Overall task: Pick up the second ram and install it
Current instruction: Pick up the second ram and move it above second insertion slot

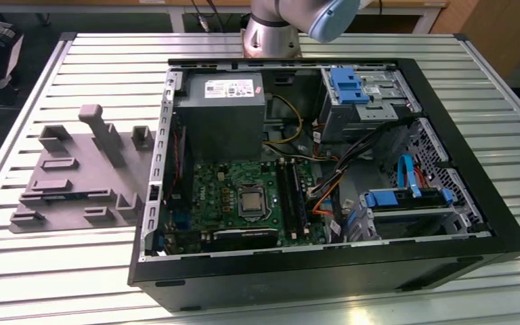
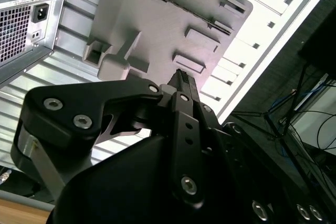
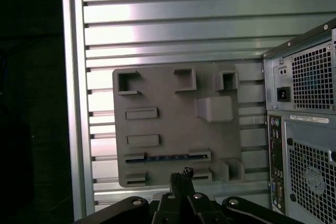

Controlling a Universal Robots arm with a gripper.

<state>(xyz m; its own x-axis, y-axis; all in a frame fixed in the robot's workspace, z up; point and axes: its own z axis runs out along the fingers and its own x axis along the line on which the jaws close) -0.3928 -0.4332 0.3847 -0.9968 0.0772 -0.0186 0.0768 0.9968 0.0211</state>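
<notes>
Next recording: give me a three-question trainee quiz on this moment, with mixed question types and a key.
1. True or false: the pincer is shut on the second ram.
2. In the exterior view, where does the grey holder tray lie relative to the computer case? A) on the exterior view's left B) on the exterior view's right C) inside it
3. Fill in: the green board with the processor socket inside the case is the ___.

Key:
1. False. The second ram lies in a slot of the grey holder tray, and the pincer holds nothing.
2. A.
3. motherboard.
</notes>
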